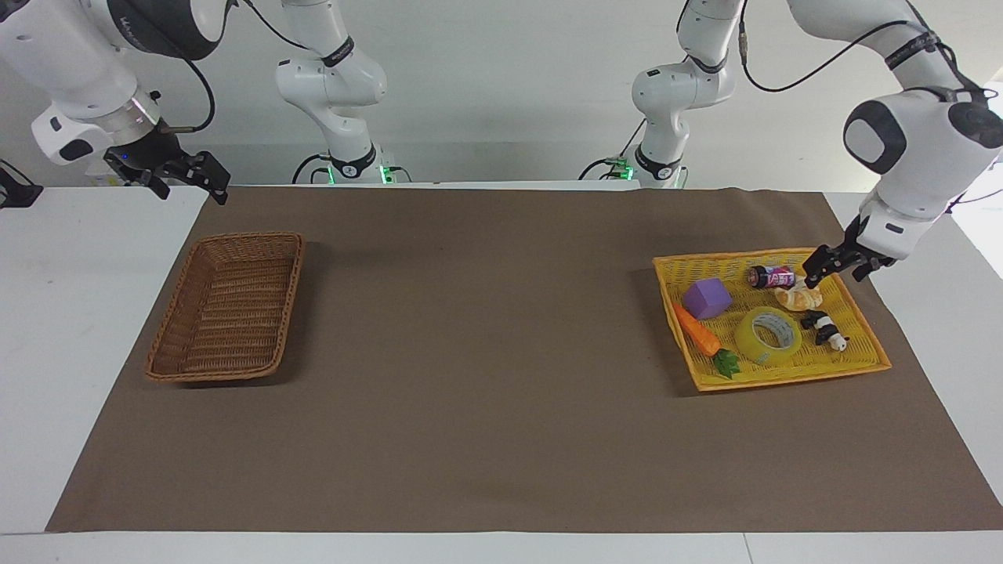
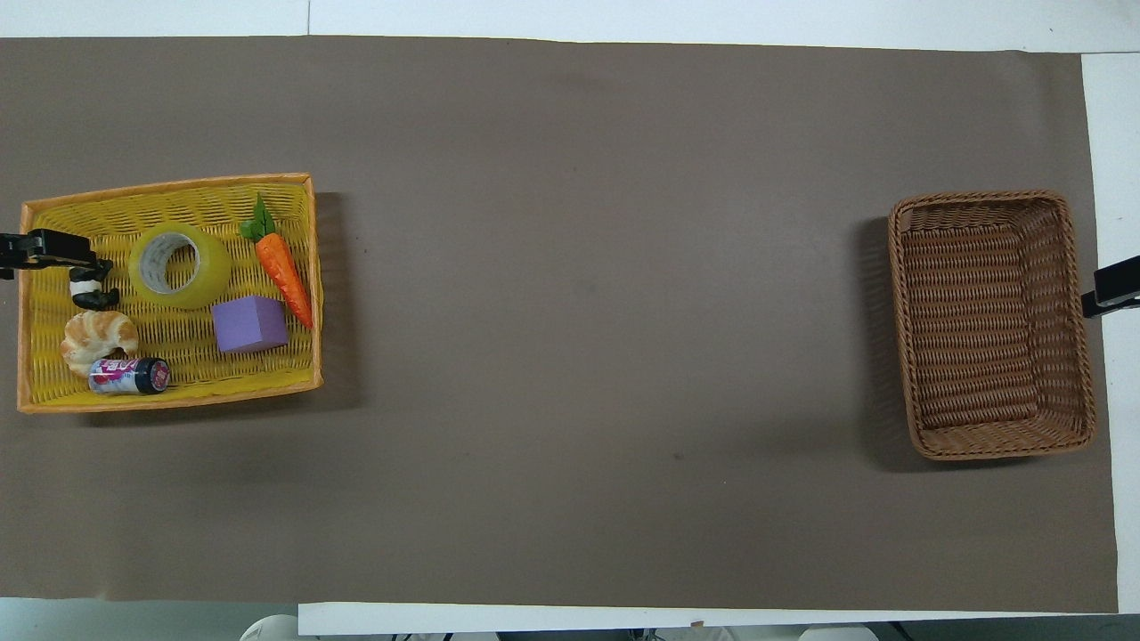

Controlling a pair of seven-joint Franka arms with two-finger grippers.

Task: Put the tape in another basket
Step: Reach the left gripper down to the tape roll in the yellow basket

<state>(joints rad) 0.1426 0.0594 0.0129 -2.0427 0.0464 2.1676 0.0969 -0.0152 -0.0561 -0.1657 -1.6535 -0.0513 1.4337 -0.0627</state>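
The tape [image 1: 754,342] [image 2: 209,271], a yellow translucent roll with a pale core, lies flat in the yellow mesh tray [image 1: 783,377] [image 2: 178,397] at the left arm's end of the table. My left gripper [image 1: 834,270] [image 2: 53,249] hangs open and holds nothing. It is over the tray's outer edge by the panda figure, apart from the tape. The brown wicker basket [image 1: 291,294] [image 2: 902,329] stands at the right arm's end with nothing in it. My right gripper [image 1: 192,182] [image 2: 1109,289] waits open, raised beside the basket.
Sharing the tray with the tape are a purple cube [image 1: 707,298] [image 2: 249,323], a toy carrot [image 1: 697,330] [image 2: 283,267], a small can [image 1: 772,276] [image 2: 129,376], a croissant [image 1: 799,296] [image 2: 98,336] and a panda figure [image 1: 824,329] [image 2: 89,289]. A brown mat covers the table between tray and basket.
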